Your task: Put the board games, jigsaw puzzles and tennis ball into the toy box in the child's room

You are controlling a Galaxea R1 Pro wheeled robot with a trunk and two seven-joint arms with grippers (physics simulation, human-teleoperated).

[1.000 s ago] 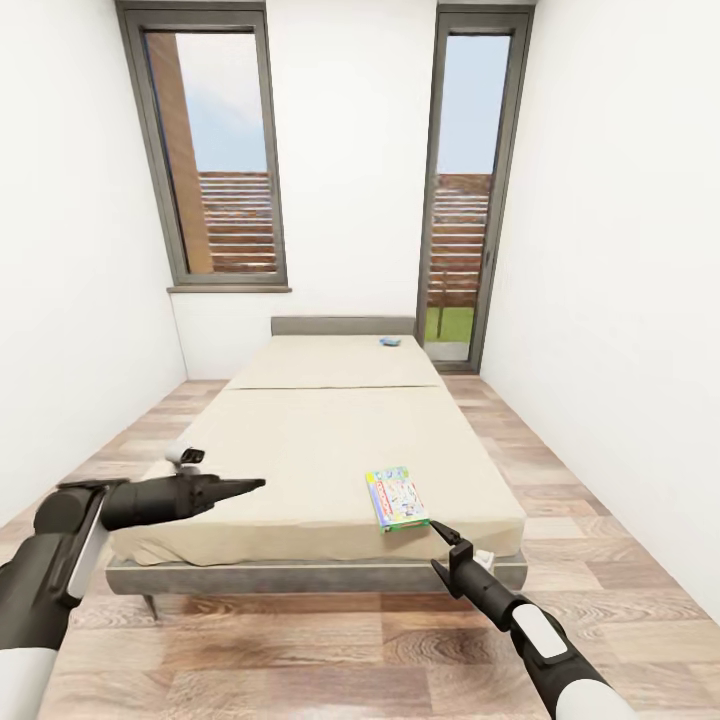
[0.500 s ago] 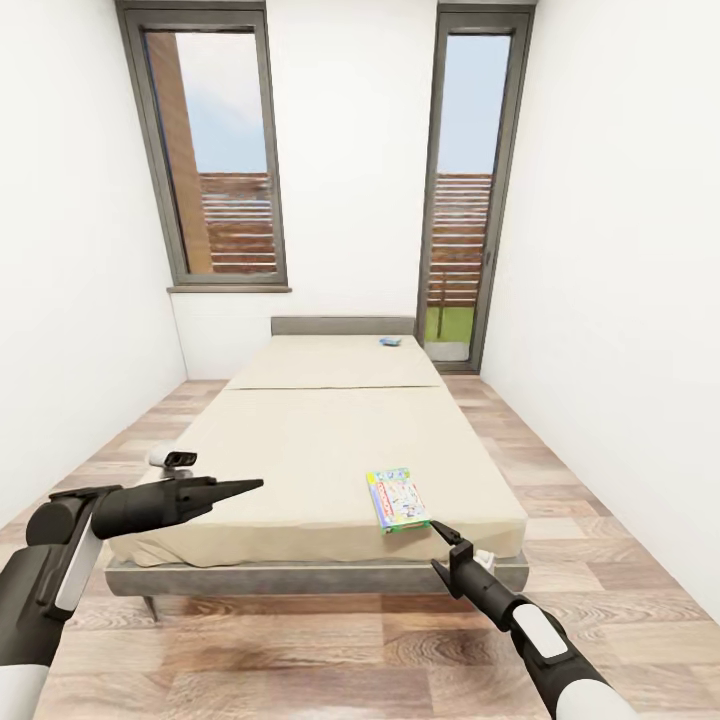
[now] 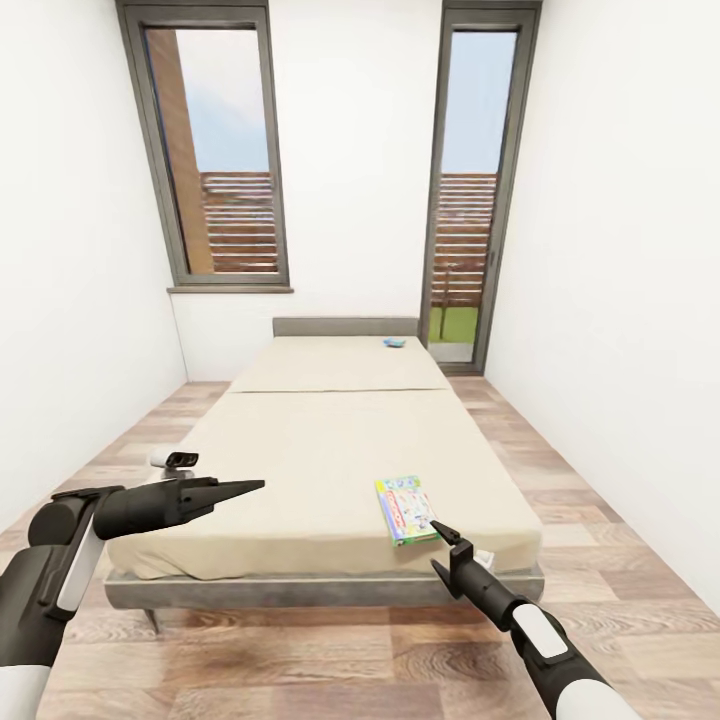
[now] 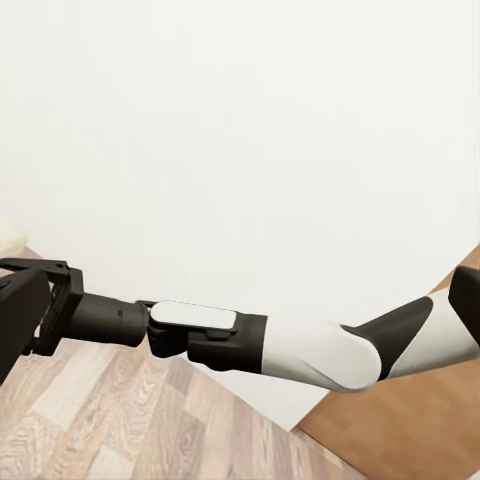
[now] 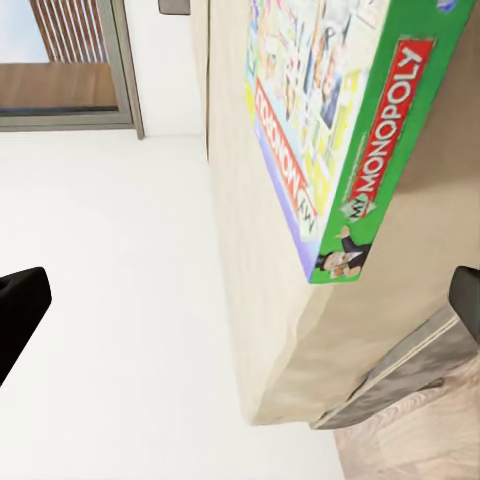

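White walls, plank floor, bare cream bed (image 3: 330, 450). Your multicolour board game (image 3: 405, 509) lies flat at the foot corner, probably light, stiff and slick, so grip its overhanging edge. Right pincer (image 3: 441, 533) is spread just beside it; left pincer (image 3: 245, 487) looks closed, empty.

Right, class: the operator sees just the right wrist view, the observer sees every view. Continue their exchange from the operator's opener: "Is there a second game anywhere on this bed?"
Observer: Yes. A small blue flat box lies at the far end of the cream mattress, near the grey headboard.
Operator: Where is the other arm?
Observer: The left gripper is shut, at the mattress's near left corner, well apart from both games.
Operator: And mine?
Observer: The right gripper is open at the near right corner of the green-edged Monopoly box.
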